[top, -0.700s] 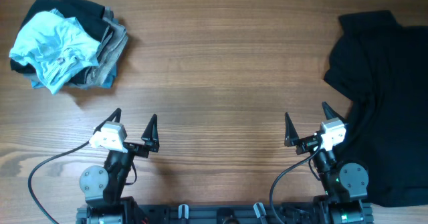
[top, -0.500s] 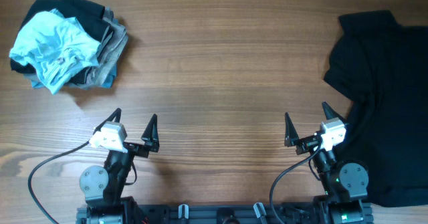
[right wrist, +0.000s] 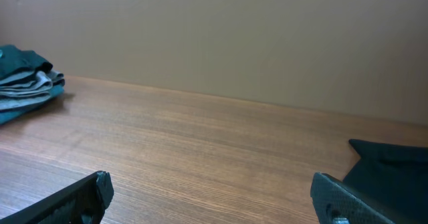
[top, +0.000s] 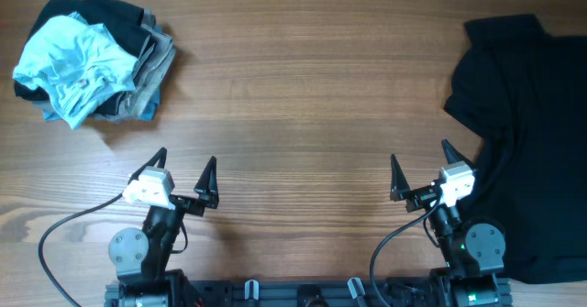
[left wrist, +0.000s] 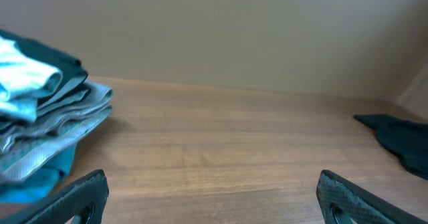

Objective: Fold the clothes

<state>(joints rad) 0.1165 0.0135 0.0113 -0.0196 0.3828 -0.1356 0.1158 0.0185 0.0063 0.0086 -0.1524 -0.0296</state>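
black shirt lies off the right arm's outer side

left gripper (top: pixel 185 160) and right gripper (top: pixel 420 156) both stand wide open, holding nothing. the black shirt (top: pixel 532 115) sprawls unfolded just beside the right gripper, its long axis running away from the robot, so the right arm is nearer. the clothes pile (top: pixel 92 60) sits far left.

No lettering, label, brand mark or number can be read in any view: not on the pile of clothes (top: pixel 87 60), the black shirt (top: pixel 532 142) or the wooden table (top: pixel 303 96).
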